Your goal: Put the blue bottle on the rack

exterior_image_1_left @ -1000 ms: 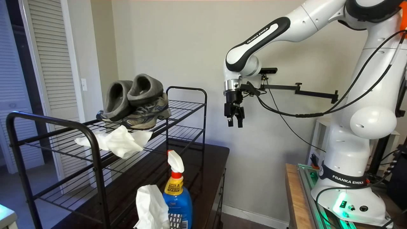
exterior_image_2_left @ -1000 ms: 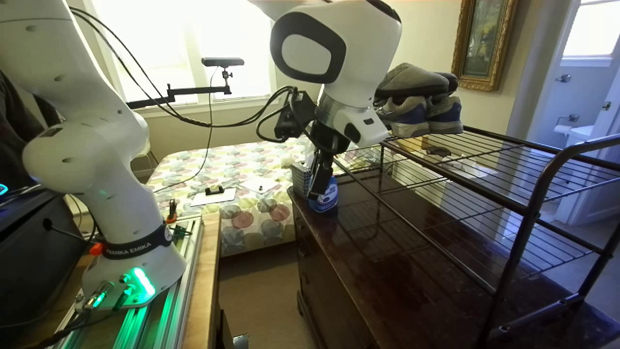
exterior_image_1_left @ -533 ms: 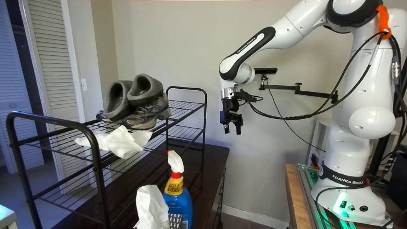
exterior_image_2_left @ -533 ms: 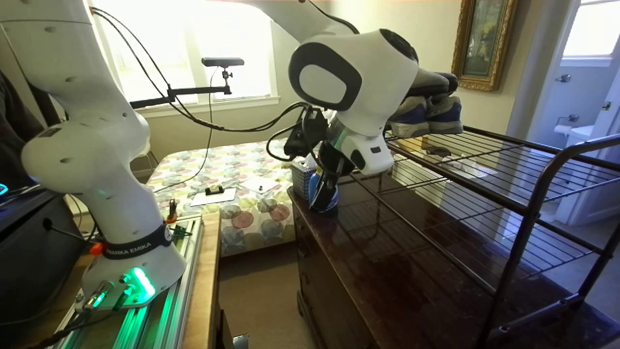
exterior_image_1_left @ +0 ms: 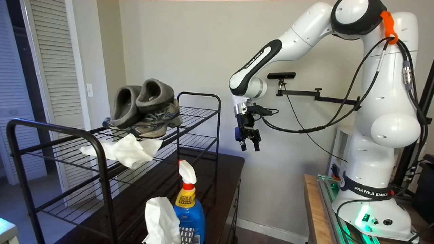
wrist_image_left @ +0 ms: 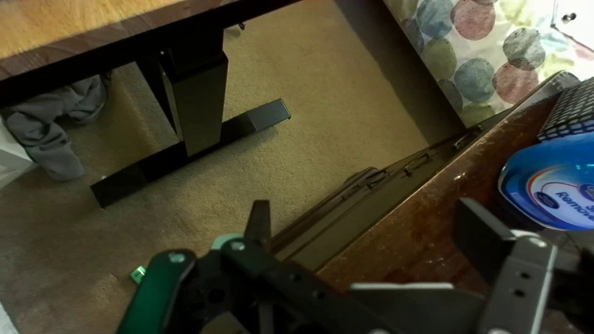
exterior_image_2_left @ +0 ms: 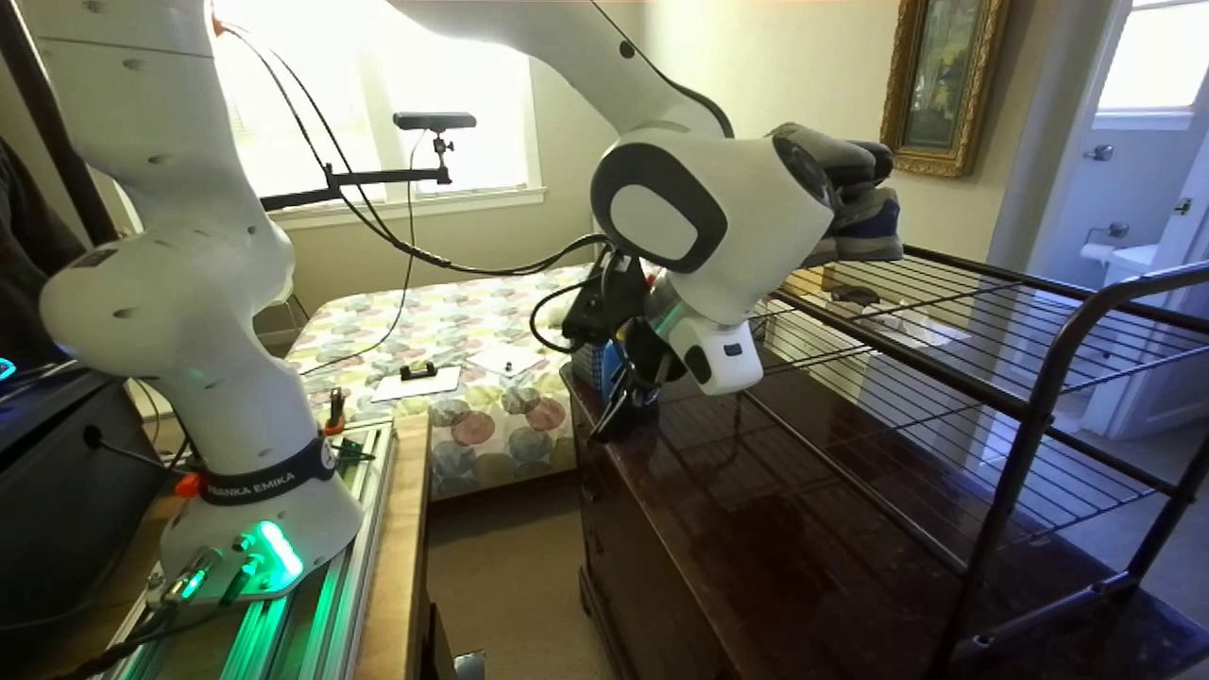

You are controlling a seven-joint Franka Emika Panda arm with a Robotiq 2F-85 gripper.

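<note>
I hold my pincer [wrist_image_left: 366, 215] spread wide near the edge of the dark counter [exterior_image_2_left: 746, 529], where the blue bottle [exterior_image_1_left: 190, 213] stands upright just beside a checked tissue box [wrist_image_left: 570, 109], the black wire rack [exterior_image_2_left: 945, 372] close by.

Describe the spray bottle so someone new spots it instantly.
Find the dark cabinet under the wire rack. At the cabinet's end by the bed, the bottle stands upright beside a patterned tissue box. Unlike that box, topped by white tissue, it has a blue body, yellow neck label and white trigger head with a red tip.
</note>
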